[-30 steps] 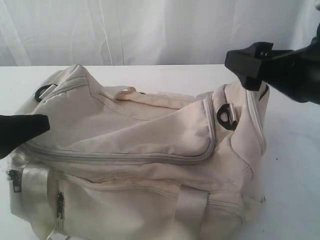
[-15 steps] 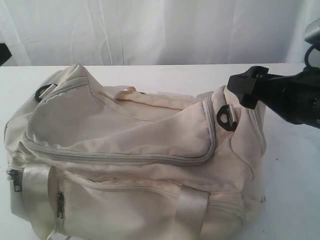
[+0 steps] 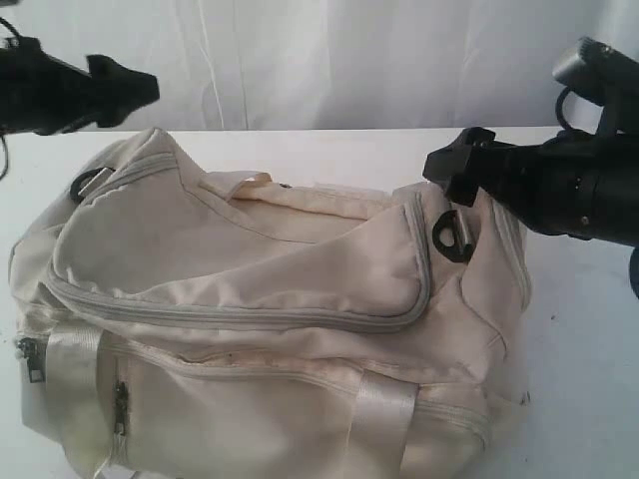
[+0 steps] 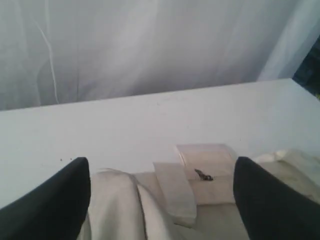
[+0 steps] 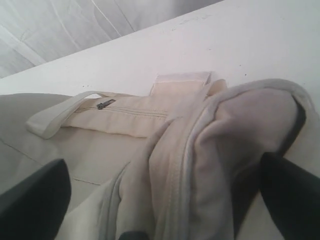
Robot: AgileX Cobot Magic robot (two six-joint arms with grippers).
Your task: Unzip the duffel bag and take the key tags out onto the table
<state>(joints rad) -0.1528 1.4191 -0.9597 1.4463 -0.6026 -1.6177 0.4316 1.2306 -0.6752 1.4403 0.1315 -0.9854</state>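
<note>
The duffel bag (image 3: 250,289) lies on the table (image 3: 589,349) with its main zip shut and the key tags unseen. The left gripper (image 3: 148,88) has lifted away from its side to hang high, jaws wide and empty. The right gripper (image 3: 444,165), equally spread, has edged over the bag's end, so I'd say unzipping hasn't started.

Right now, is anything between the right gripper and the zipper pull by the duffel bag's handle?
No separate object does. The right gripper hangs open at the duffel bag's right end, and a raised fold of the bag's own fabric sits between it and the small dark zipper pull, which lies beside the webbing handle.
</note>
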